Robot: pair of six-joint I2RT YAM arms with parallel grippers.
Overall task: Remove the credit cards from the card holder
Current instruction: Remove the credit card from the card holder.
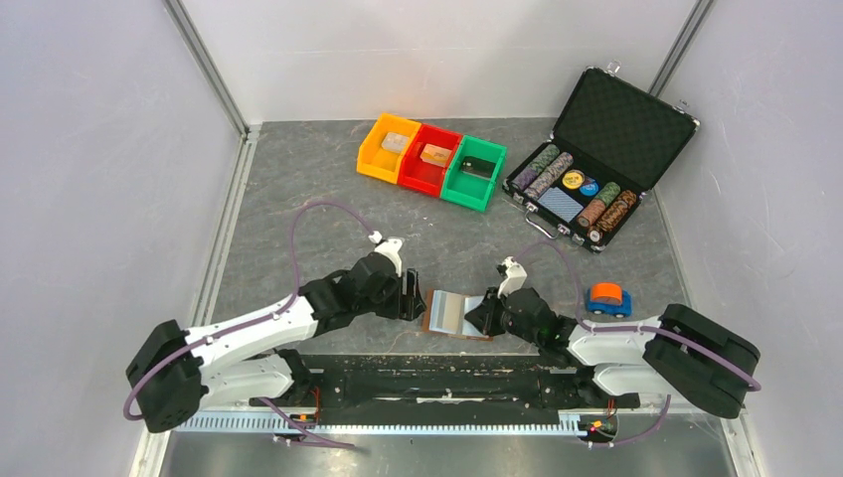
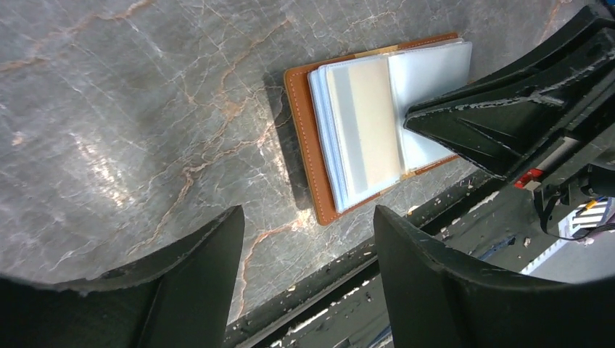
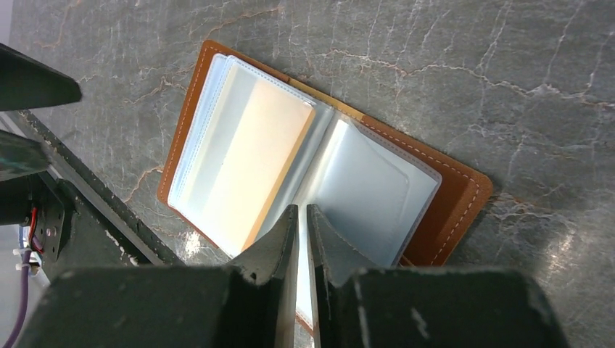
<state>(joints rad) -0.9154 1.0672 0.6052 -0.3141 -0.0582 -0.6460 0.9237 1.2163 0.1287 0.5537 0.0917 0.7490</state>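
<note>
Our left gripper [image 1: 413, 296] hangs low over the table [image 1: 298, 199] with its fingers spread wide and nothing between them; in its wrist view the bare stone shows through the gap [image 2: 308, 217].

Just to its right, and just ahead of its fingertips in that wrist view, the card holder [image 1: 457, 315] lies spread open and flat near the table's near edge, directly between the two arms. Its brown leather back [image 2: 304, 138] is down and the clear sleeves face up. A tan credit card [image 2: 373, 119] sits inside the top sleeve of the half that lies toward the left arm. The card's long axis runs parallel to the spine fold, crosswise to the line joining the two grippers.

Further right, the right gripper [image 1: 485, 311] comes down at the spine side of the other half [image 3: 450, 196], which looks empty. Its jaws are pressed nearly together, with only a thin slit between them [image 3: 301, 217]. We cannot tell whether a sleeve leaf is nipped there or merely pinned.

We judge the right arm to be the nearer one to the card [image 3: 254, 152], though which edge of that sleeve is open we cannot make out.
</note>
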